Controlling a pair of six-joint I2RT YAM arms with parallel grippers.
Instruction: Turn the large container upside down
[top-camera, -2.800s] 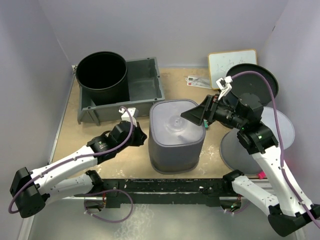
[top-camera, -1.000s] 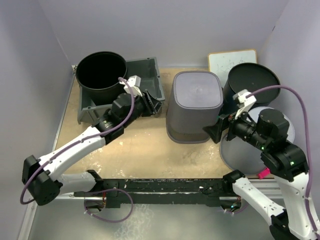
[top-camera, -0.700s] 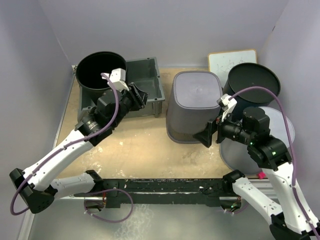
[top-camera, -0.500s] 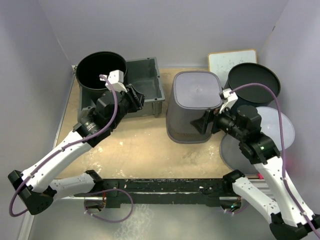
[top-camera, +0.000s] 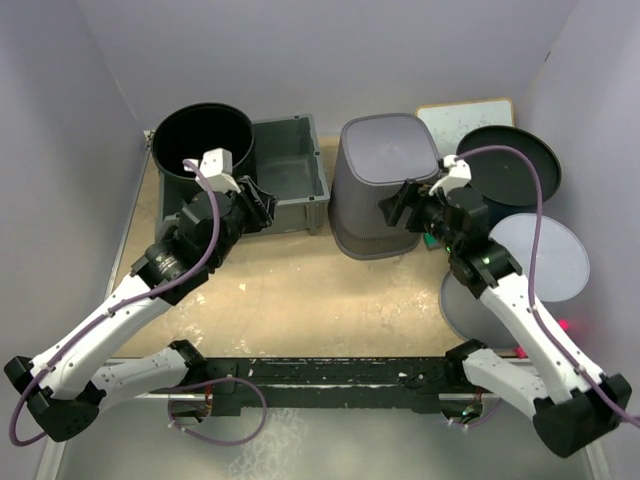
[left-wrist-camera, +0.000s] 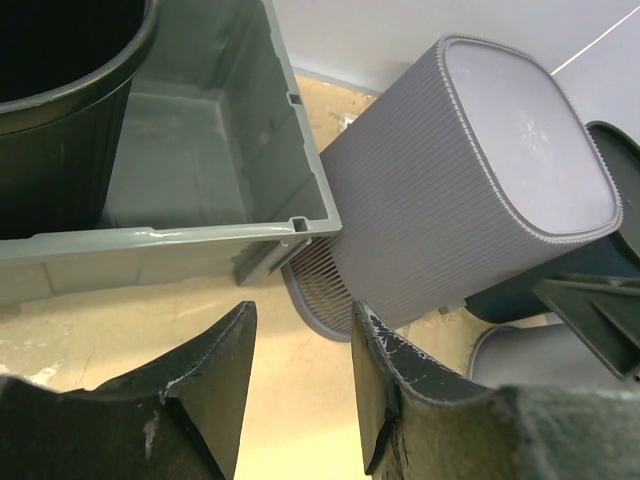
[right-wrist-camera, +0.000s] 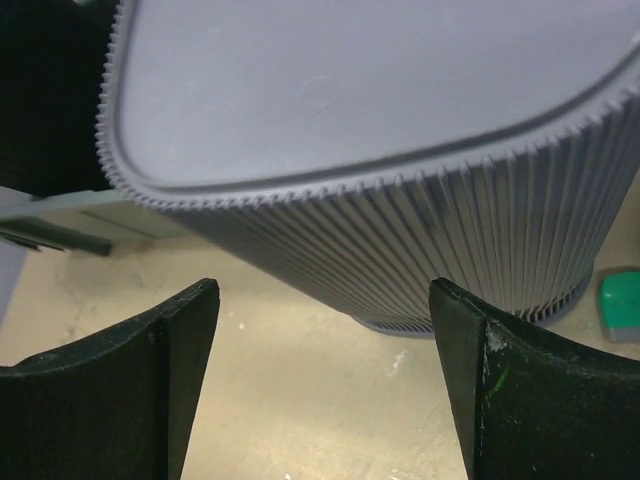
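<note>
Right arm was angled leftward, right end effector (top-camera: 398, 203) spread wide, empty, just beside inverted large container (top-camera: 385, 185). Left end effector (top-camera: 258, 207) was part-open, empty, apart.

**Lighting and Picture Quality: Serviceable**

Illumination is even and diffuse, from overhead. Shadows are soft and sit close under the ribbed grey container (top-camera: 375, 170). No glare noted. The black bucket (top-camera: 203, 150) interior reads as featureless dark. In the left wrist view the near fingers (left-wrist-camera: 205, 375) are slightly soft, and the bin (left-wrist-camera: 180, 160) rim bows mildly.
</note>
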